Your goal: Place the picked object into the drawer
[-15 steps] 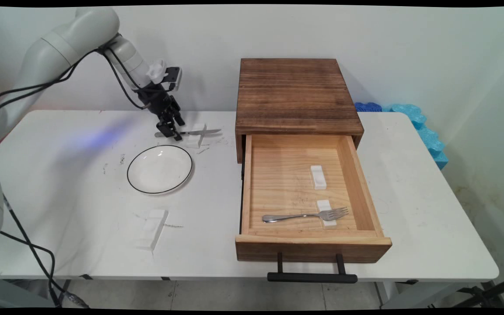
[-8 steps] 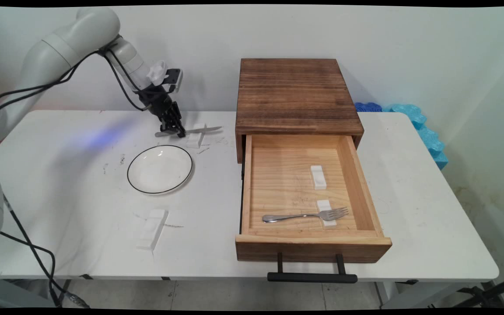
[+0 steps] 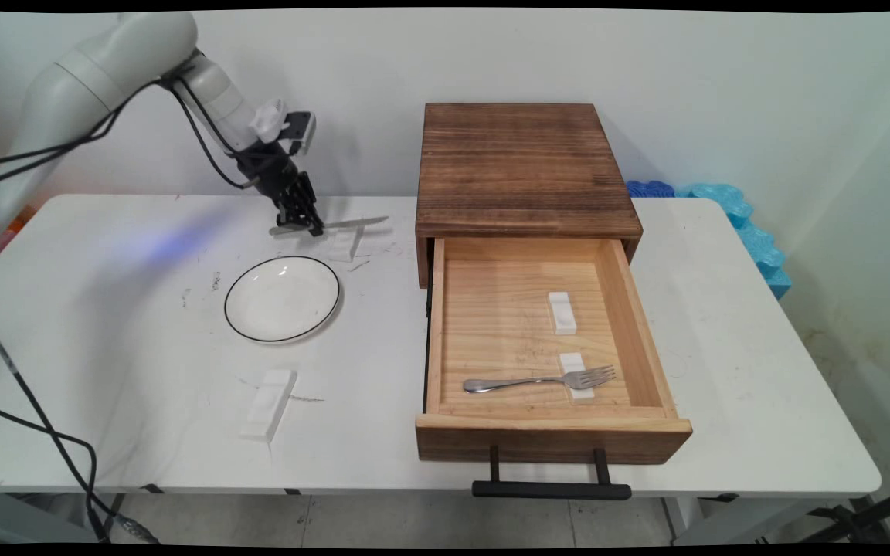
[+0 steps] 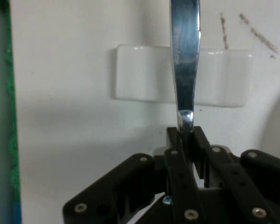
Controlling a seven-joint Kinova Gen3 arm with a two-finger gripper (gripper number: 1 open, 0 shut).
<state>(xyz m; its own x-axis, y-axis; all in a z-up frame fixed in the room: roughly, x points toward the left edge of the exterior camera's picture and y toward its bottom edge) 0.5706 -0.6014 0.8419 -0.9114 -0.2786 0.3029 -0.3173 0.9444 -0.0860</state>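
Arm angled down near counter's (image 3: 105, 324) far edge; gripper (image 3: 310, 225) pinching knife (image 3: 344, 224) handle above white rest (image 3: 344, 245).

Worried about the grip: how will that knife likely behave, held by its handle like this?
The knife looks like polished metal, so probably stiff, but slippery between the gripper fingers. It is pinched partway along the handle with the blade sticking out level, so it may pivot or droop. It hangs above the white rest.
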